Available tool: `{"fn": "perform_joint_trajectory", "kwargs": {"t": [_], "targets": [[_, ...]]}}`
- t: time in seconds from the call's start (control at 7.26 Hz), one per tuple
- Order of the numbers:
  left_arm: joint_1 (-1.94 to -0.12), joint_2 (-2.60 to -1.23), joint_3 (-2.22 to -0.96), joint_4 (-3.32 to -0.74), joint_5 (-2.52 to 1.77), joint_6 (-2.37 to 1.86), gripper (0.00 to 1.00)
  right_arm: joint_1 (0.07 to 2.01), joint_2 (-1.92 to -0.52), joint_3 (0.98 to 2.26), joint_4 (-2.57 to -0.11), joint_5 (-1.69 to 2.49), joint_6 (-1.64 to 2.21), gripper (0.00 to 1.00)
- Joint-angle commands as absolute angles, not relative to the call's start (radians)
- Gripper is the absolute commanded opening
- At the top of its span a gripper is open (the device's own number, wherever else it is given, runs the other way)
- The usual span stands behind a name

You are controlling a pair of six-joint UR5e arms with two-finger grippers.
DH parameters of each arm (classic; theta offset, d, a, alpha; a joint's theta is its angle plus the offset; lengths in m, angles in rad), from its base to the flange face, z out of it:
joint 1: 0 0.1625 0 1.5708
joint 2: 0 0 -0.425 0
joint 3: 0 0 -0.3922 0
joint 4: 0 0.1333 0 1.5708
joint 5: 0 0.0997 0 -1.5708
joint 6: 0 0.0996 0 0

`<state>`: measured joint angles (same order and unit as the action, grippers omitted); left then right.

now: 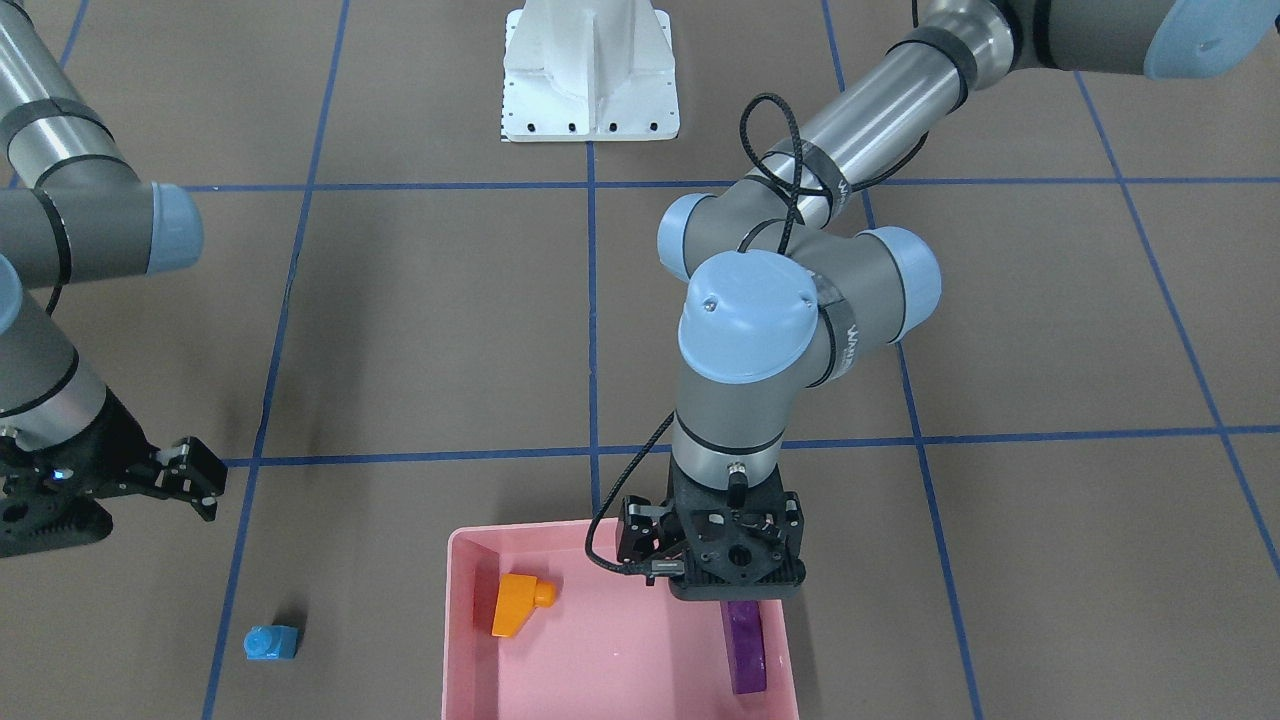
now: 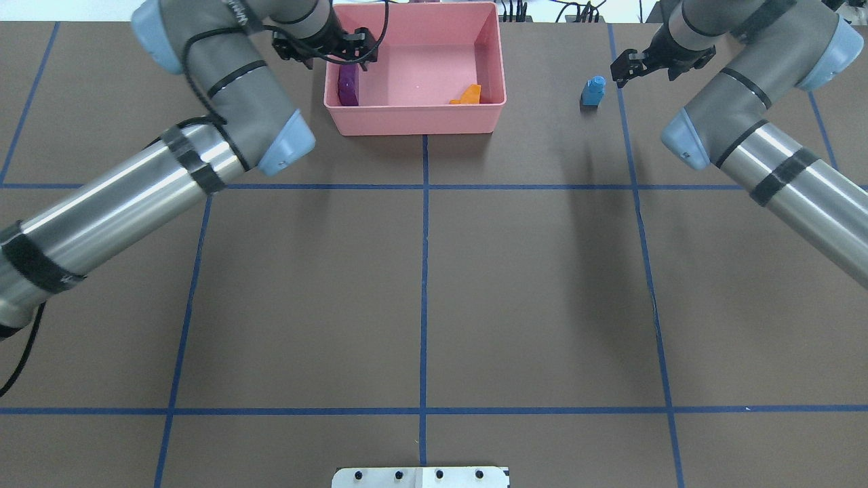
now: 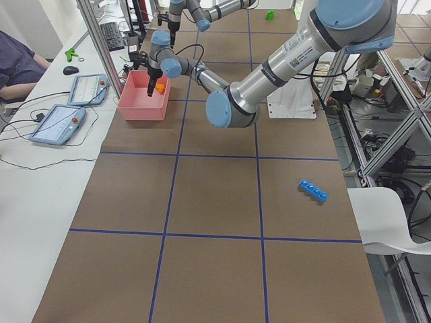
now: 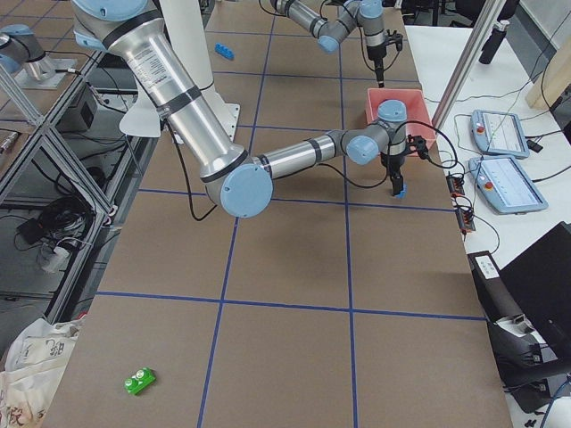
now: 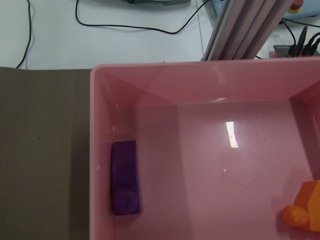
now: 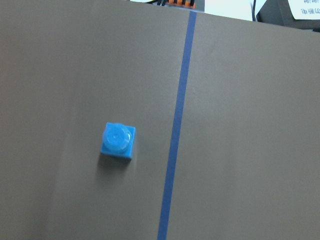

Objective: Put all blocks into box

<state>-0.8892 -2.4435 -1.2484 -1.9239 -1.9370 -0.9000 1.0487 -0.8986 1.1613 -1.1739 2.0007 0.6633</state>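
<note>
Both arms are built alike. The left arm [image 1: 880,95] and the right arm [image 1: 60,120] are polished silver tubes ringed with black bands. Their dull grey joints end in round pale-blue caps [image 1: 747,318], and the nearest cap has tiny screws set in it. A black band by the left wrist carries white lettering, and a thin black cable [image 1: 770,115] loops along that arm. The left gripper [image 2: 339,61] and right gripper [image 1: 205,480] are black, their housings pierced with holes. The base [image 1: 590,85] is white, with dark screw holes along its edge.

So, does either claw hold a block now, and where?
Nothing is held: the purple block lies in the box, the small blue block on the table.
</note>
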Motion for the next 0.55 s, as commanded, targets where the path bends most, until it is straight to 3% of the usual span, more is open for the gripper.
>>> {"fn": "perform_joint_trajectory", "kwargs": {"t": [0.0,0.14,0.41], "targets": [[-0.945,-2.124,-1.573,-1.925,-2.018,-0.752,1.00,1.049,-0.792,0.956,-1.059,1.997,0.708,0.99],[-0.946,-2.065,-1.656,-1.924,-2.017,-0.753,1.00,1.033,-0.788,0.903,-0.964,1.973,0.782,0.98],[-0.945,-2.049,-1.681,-1.924,-2.016,-0.769,1.00,0.979,-0.755,0.851,-0.923,1.906,0.880,0.95]]}}
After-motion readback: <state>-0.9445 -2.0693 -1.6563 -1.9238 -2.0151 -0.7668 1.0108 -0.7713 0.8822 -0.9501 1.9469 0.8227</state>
